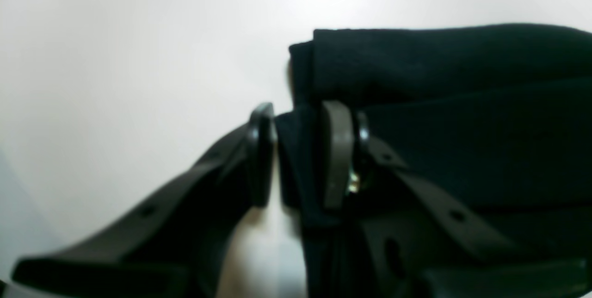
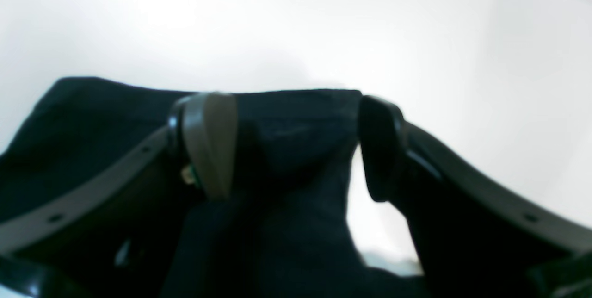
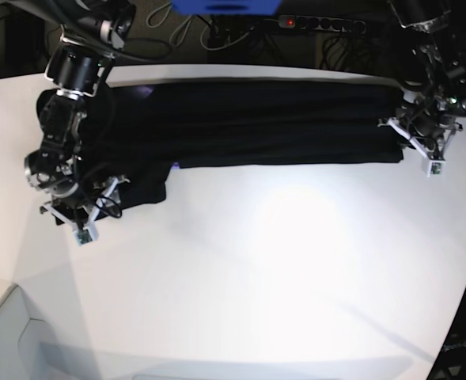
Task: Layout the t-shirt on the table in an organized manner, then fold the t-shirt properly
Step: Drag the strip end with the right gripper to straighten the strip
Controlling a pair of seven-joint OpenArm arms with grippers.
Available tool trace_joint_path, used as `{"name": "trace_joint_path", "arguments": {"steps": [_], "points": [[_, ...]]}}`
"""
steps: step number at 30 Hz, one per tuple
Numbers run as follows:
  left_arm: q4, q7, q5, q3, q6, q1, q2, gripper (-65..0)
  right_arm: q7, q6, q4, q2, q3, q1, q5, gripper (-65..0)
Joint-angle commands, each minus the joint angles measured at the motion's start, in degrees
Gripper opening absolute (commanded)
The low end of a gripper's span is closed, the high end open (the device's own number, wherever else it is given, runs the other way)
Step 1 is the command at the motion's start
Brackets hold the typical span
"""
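While the t-shirt (image 3: 248, 123) lies stretched in a long, narrow black band across the far side of the table (image 3: 280, 269), at least one lengthwise fold looks done and the crosswise folds seem left. The left pincer (image 1: 298, 154) is clamped on one end's edge; the right pincer (image 2: 296, 145) straddles the other end, jaws apart.

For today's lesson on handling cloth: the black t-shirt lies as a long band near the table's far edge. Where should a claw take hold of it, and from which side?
Grip the t-shirt at its short ends, coming down from above with a finger on either side of the edge. The folded edges are stacked there, so one pinch probably catches every layer. The left claw already pinches such an edge; the right claw straddles the other end's cloth more widely.
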Motion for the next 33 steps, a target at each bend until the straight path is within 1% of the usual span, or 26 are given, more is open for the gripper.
{"name": "trace_joint_path", "arguments": {"steps": [1,7,15,16,18,19,22,24,26,28,30,33], "points": [[1.0,-0.1,-0.1,-0.2,0.3,0.1,-0.7,-48.0,1.4,-0.2,0.1,1.5,0.1,1.6,0.8,-23.5],[1.0,-0.1,-0.1,-0.2,0.3,0.1,-0.6,-48.0,1.4,-0.2,-4.6,3.8,0.2,3.9,0.9,-23.5],[1.0,-0.1,-0.1,-0.2,0.3,-0.3,0.1,-48.0,1.4,-0.2,-7.9,4.1,0.2,4.5,0.9,-24.8],[1.0,-0.1,-0.1,-0.2,0.3,-0.3,0.1,-48.0,1.4,-0.2,-8.0,4.1,0.1,4.5,0.9,-26.4],[1.0,-0.1,-0.1,-0.2,0.4,-0.3,0.1,-48.0,1.5,-0.2,-8.7,4.1,0.0,4.5,0.9,-33.0],[1.0,-0.1,-0.1,-0.2,0.4,-0.3,0.1,-48.0,1.5,-0.2,-9.0,4.1,0.0,4.5,0.9,-37.6],[1.0,-0.1,-0.1,-0.2,0.4,-0.3,0.1,-48.0,1.5,-0.2,-8.7,4.3,-0.1,4.6,0.9,-56.0],[1.0,-0.1,-0.1,-0.2,0.4,-0.3,0.1,-48.0,1.5,-0.2,-8.7,4.3,-0.1,4.6,0.9,-65.0],[1.0,-0.1,-0.1,-0.2,0.4,-0.3,0.1,-48.0,1.5,-0.2,-7.7,4.3,0.0,4.6,0.9,-65.0],[1.0,-0.1,-0.1,-0.2,0.4,-0.3,0.1,-48.0,1.3,-0.2,-4.0,4.2,0.1,3.7,0.9,-65.0],[1.0,-0.1,-0.1,-0.2,0.4,-0.3,0.1,-48.0,0.8,-0.2,1.9,3.8,0.1,1.7,0.9,-65.0],[0.9,-0.1,-0.1,-0.2,0.4,-0.3,0.1,-48.0,-0.6,-0.2,12.8,1.6,0.1,-1.9,0.9,-65.0]]}}
